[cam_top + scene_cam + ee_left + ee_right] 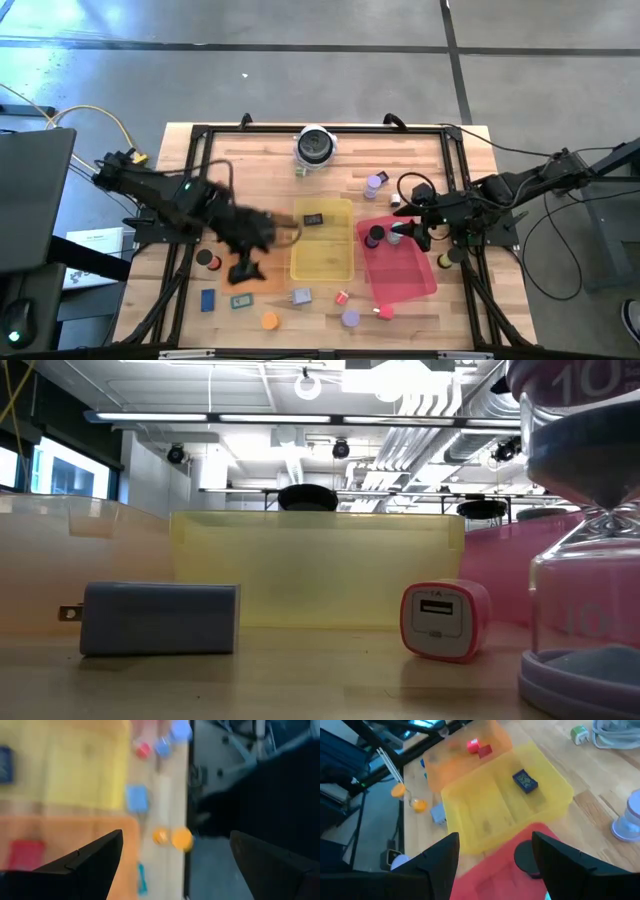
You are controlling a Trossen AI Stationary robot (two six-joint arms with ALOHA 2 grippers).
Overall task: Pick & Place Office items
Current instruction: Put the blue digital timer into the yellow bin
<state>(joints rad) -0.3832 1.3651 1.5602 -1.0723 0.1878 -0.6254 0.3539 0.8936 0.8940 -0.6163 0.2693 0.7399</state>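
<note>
Black and spread wide, the two fingers of the left gripper hold nothing; it hangs over the orange tray, high above the tray floor as far as the high view lets me judge. A red piece already lies in that tray, just off one fingertip. My reading is that this arm is between picks and its next office item is one of the loose ones on the bare wood past the tray's edge. The closest are an orange-capped sand timer straight ahead of the jaws, a blue-grey block a little farther, and a sliver of a teal block near the tray rim. To do it well, I would stay clear of the tray wall while travelling, centre the open jaws on one piece only, and come straight down so that neither finger nudges its neighbour. The timer may tip or slide, so the block is probably the safer grab. Farther out, the right gripper waits over the red tray, its fingers also apart and empty, with a black-capped sand timer standing on the tray floor below the gap. Beyond its fingertips stands the yellow tray with a dark blue block inside.
</note>
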